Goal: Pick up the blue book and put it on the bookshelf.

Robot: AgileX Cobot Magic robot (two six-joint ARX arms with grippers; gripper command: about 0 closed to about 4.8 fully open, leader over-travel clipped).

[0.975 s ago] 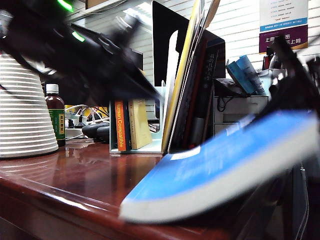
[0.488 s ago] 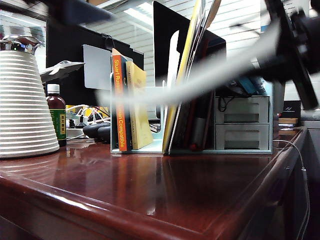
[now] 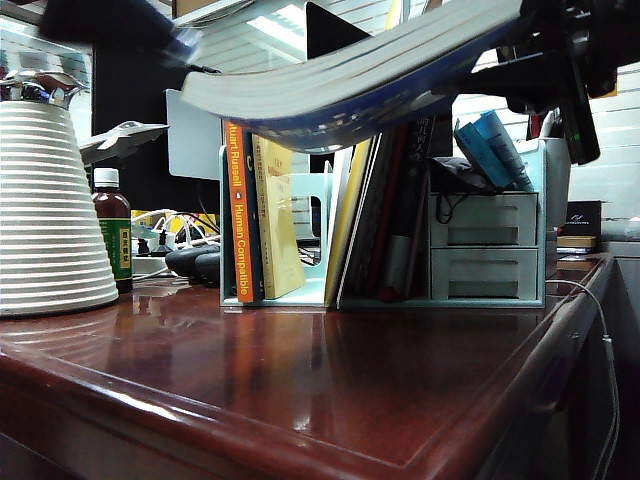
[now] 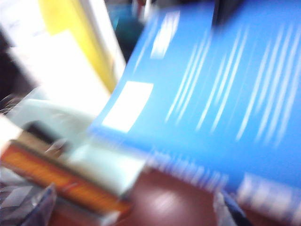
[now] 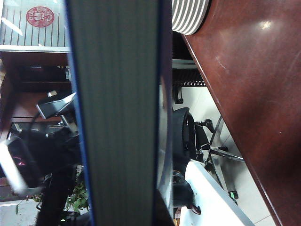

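Blue book (image 3: 350, 85) held flat in the air above the bookshelf (image 3: 310, 235), well off the table (image 3: 300, 380). Right gripper (image 3: 555, 70) at the book's right end, upper right. Left gripper in view, upper left. Bookshelf stands far centre on table; drawer unit (image 3: 485, 245) just right of it; bottle (image 3: 112, 230) and ribbed cone (image 3: 45, 210) far left.

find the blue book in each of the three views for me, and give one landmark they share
Exterior view: the blue book is held aloft across the top, above the bookshelf, by the right gripper.
Left wrist view: its bright blue cover fills the upper right.
Right wrist view: its page edge runs top to bottom, centre-left.
Shared landmark: the reddish-brown table.
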